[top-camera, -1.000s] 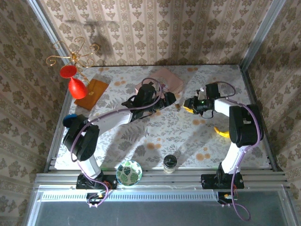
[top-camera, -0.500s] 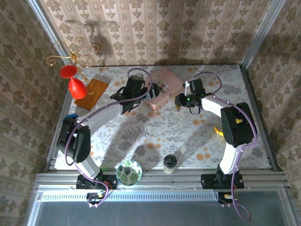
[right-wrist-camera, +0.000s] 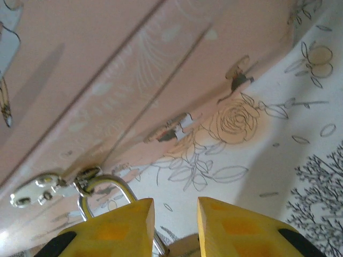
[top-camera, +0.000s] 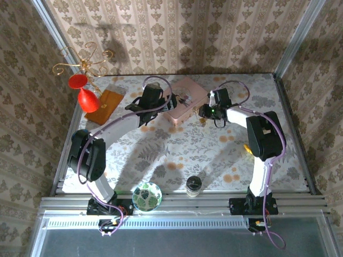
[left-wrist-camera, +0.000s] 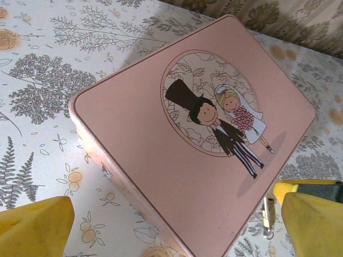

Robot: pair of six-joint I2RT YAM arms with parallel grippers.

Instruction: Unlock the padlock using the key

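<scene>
- Padlock (left-wrist-camera: 268,213): a tiny pale brass-coloured metal lock with a bright steel shackle (right-wrist-camera: 107,180). The shackle is looped through a small silver hasp plate (right-wrist-camera: 35,191) on the front wall of the pink rectangular box (left-wrist-camera: 155,176), whose lid shows a top-hatted groom and a bride.
- Count: one padlock, one pink box, one hasp plate, two pairs of yellow fingers.
- Right fingers (right-wrist-camera: 110,233): closed to a narrow gap, with the padlock body hanging free just beyond their tips. The shackle rises just above the left-hand finger, and the box wall stands directly ahead.
- Left fingers (left-wrist-camera: 35,227): spread fully apart, holding nothing and touching nothing. The pink box lies between and ahead of them on the floral worktop (left-wrist-camera: 43,80), and the padlock hangs just beside the inner edge of the right-hand finger.
</scene>
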